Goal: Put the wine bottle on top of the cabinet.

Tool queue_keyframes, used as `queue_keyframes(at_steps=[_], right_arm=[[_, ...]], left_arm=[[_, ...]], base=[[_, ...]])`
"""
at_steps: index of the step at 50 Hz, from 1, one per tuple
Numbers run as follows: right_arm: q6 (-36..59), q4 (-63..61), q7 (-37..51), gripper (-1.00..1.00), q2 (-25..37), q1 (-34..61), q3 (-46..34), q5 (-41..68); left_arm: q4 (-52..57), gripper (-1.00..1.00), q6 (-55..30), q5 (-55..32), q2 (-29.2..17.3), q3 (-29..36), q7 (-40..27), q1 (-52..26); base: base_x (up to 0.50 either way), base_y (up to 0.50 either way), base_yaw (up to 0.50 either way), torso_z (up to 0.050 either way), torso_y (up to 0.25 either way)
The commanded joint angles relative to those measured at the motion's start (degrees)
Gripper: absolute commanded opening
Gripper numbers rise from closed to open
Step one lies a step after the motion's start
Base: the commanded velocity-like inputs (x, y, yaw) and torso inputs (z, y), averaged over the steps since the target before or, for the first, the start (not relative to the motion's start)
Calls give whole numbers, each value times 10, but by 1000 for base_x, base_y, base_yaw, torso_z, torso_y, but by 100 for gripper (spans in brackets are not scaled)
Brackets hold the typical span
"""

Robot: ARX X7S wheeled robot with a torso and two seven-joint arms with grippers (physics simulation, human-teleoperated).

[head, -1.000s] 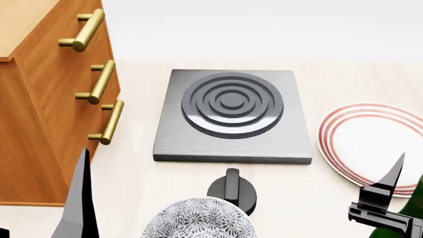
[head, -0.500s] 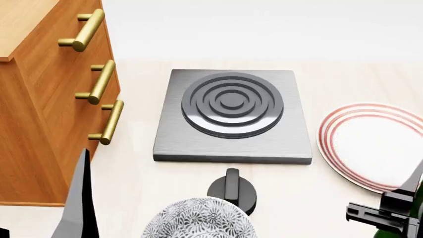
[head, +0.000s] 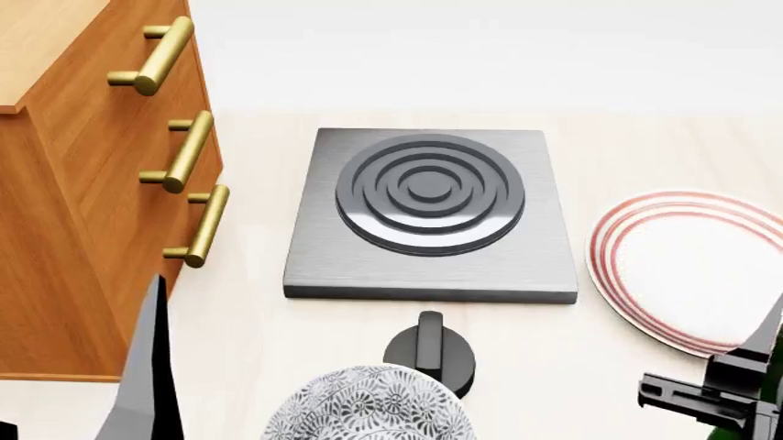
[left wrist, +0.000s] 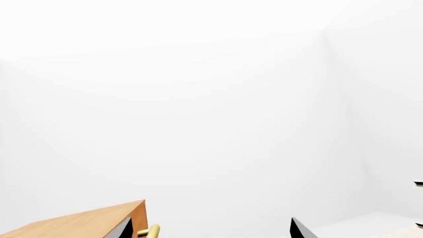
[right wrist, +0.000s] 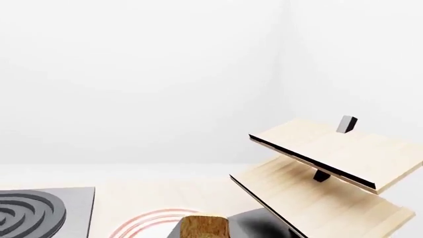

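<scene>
Pale wooden table [head: 661, 147], seen from the robot's side.

Cabinet [head: 73, 202]: reddish-brown wood with a lighter top, standing at the table's left edge. Three brass bar handles [head: 183, 151] face the middle of the table. One upper corner of it also shows low in the left wrist view [left wrist: 86, 223].

Hotplate [head: 431, 213]: square grey metal slab with dark concentric rings, at the table's centre, near the cabinet front but apart from it.

Plate [head: 685, 266]: white with red rim rings, at the right edge, just beside the hotplate.

Black knob [head: 430, 353]: round, with a raised bar, near the front edge, just ahead of the hotplate.

Patterned bowl [head: 367, 408]: grey-and-white floral, at the front edge, touching or overlapping the knob in view.

Wine bottle [head: 768, 394]: only a sliver of dark green glass shows at the front right corner, overlapping the plate's rim. In the right wrist view its tan cork [right wrist: 203, 225] sits close below the camera.

Right gripper [head: 722, 390]: black, against the bottle at the front right corner; whether its fingers pinch the glass cannot be told.

Left gripper [head: 147, 376]: a dark finger rises at the front left, beside the cabinet; finger spread cannot be told.

Slanted rack [right wrist: 324, 173]: pale wood, two tilted shelves, right of the plate.
</scene>
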Motion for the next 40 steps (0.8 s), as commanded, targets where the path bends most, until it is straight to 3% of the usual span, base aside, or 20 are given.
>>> queue_keyframes(at_steps=[1,18,40], right_arm=[[19,-26,5,-100,12,12,12,3],[103,-81,9,-100,56,93,27,42],[129,-79,-5,-100,19,186,-37,45]], left_arm=[[0,100,0,-1,0,0,0,0],[0,100,0,1,0,4,0,2],[0,100,-1,-1,0,3,1,1]], base=[[0,0,0,0,0],[0,0,0,0,1],[0,0,0,0,1]])
